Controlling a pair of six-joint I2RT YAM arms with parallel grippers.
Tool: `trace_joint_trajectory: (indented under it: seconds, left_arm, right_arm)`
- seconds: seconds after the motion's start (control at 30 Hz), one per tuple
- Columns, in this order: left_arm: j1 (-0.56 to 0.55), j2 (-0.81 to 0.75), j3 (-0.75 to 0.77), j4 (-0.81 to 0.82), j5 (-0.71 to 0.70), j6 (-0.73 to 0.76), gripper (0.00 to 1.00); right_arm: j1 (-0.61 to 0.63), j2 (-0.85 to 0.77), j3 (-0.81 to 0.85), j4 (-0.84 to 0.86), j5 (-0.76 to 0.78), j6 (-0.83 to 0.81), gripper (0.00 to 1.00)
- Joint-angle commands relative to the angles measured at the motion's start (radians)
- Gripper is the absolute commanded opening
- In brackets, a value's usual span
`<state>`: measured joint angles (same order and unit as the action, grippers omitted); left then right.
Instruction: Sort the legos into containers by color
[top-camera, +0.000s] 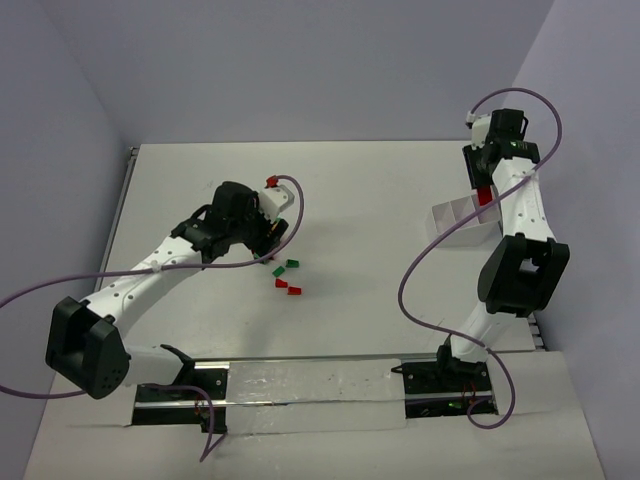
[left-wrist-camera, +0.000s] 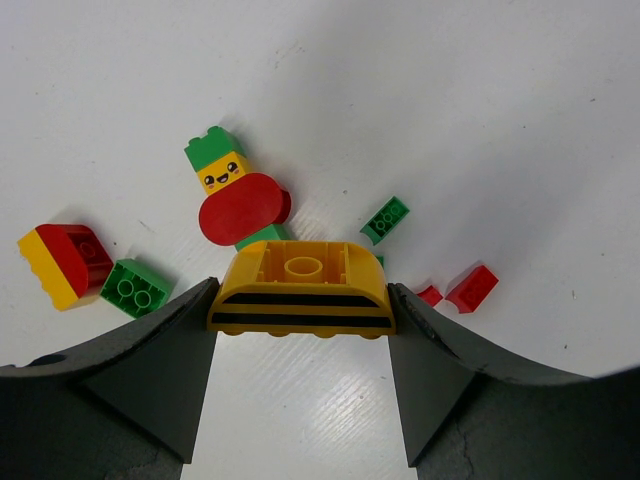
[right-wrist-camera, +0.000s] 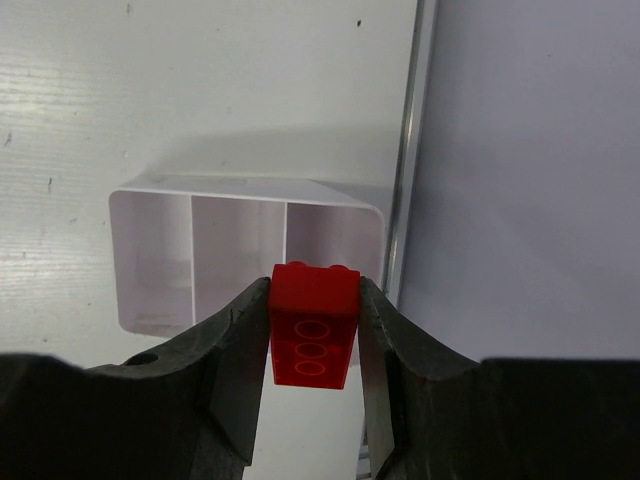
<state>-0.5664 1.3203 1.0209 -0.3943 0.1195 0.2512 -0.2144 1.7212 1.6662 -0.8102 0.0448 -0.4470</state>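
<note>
My left gripper is shut on a yellow curved brick with black stripes, held well above the table. Beyond it lie a stacked figure with green top, yellow face and red oval, a red-and-yellow stack, three green bricks and two small red bricks. In the top view, loose legos lie by the left gripper. My right gripper is shut on a red brick, held above the near right compartment of the white tray. The tray's compartments look empty.
The tray sits close to the table's right edge, by a metal rail and the purple wall. Purple cables loop beside each arm. A red cable cap sits on the left wrist.
</note>
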Motion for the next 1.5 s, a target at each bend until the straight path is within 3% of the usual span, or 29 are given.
trace_joint_trajectory:
  seconds: [0.0,0.23,0.63,0.8,0.83,0.9,0.97,1.1,1.2,1.33,1.47]
  left_arm:
    - [0.013,0.015,0.054,0.034,0.032,-0.003,0.33]
    - [0.017,0.031,0.062,0.032,0.034,0.005,0.33]
    - [0.019,0.046,0.065,0.034,0.032,0.007,0.34]
    - [0.020,0.048,0.068,0.031,0.034,0.008,0.34]
    - [0.020,0.048,0.068,0.031,0.033,0.008,0.34]
    - [0.020,0.048,0.070,0.032,0.032,0.009,0.35]
    - [0.022,0.048,0.071,0.031,0.035,0.008,0.35]
    - [0.024,0.048,0.078,0.028,0.044,0.000,0.35]
    - [0.028,0.045,0.087,0.024,0.061,-0.016,0.35]
    - [0.054,0.046,0.115,0.011,0.185,-0.104,0.34]
    - [0.104,0.053,0.162,0.016,0.395,-0.262,0.33]
  right_arm:
    - [-0.021,0.032,-0.014,0.071,0.012,-0.019,0.00]
    - [-0.032,0.049,-0.034,0.089,0.020,-0.028,0.03]
    - [-0.036,0.053,-0.078,0.114,0.047,-0.051,0.16]
    - [-0.037,0.051,-0.086,0.117,0.052,-0.053,0.41]
    - [-0.037,0.049,-0.086,0.115,0.052,-0.053,0.54]
    - [-0.036,0.042,-0.081,0.107,0.044,-0.046,0.71]
    - [-0.036,0.033,-0.062,0.089,0.029,-0.039,0.78]
    - [-0.034,0.015,-0.009,0.043,0.008,-0.018,0.80]
    - [-0.031,-0.015,0.035,0.003,-0.041,0.011,0.80]
    - [-0.009,-0.076,0.087,-0.068,-0.275,0.081,0.80]
    - [0.086,-0.157,0.010,-0.031,-0.537,0.184,0.80]
